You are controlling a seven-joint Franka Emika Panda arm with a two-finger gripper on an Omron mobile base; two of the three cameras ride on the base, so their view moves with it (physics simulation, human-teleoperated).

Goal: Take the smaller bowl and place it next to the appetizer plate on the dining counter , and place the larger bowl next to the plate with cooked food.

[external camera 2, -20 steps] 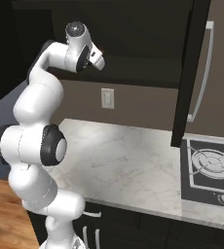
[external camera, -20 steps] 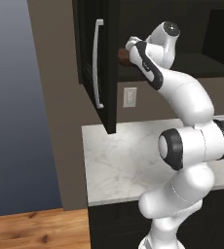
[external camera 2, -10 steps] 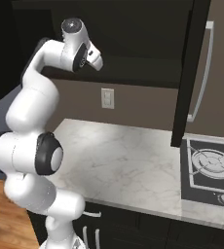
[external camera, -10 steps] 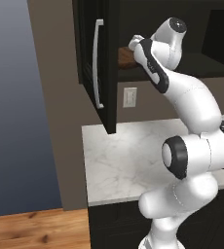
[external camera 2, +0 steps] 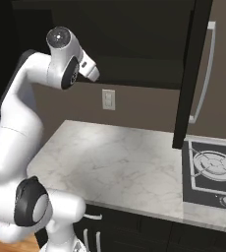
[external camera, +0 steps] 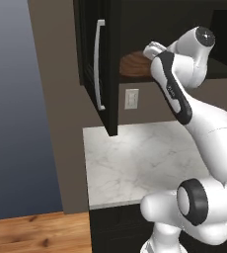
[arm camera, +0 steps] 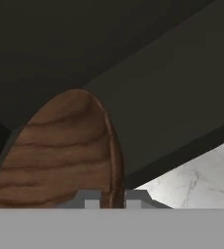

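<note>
I hold gripper [arm camera: 113, 198] pinched on rim of smaller bowl [arm camera: 60, 151] | bowl on open cabinet shelf [external camera: 135, 77], spreading toward 10 o'clock from fingertips | I'd pull rearward, 6 o'clock.

The bowl [arm camera: 65, 155] looked like reddish-brown wood, smooth and slightly satin, with dark grain lines curving across it; its edge [external camera: 135, 64] showed the same warm wood tone. The cabinet door [external camera: 98, 64] was matt black, and its handle [external camera: 100, 64] looked like brushed grey metal. The worktop [external camera 2: 120, 167] was pale marble-like stone with faint grey veins and a soft polish. The hob [external camera 2: 213, 172] had a dark, glossy face with grey metal grates. The arm [external camera: 204, 133] had a smooth, glossy white shell like plastic, with matt black joints. The floor [external camera: 36, 232] looked like orange-brown wood with visible grain.
</note>
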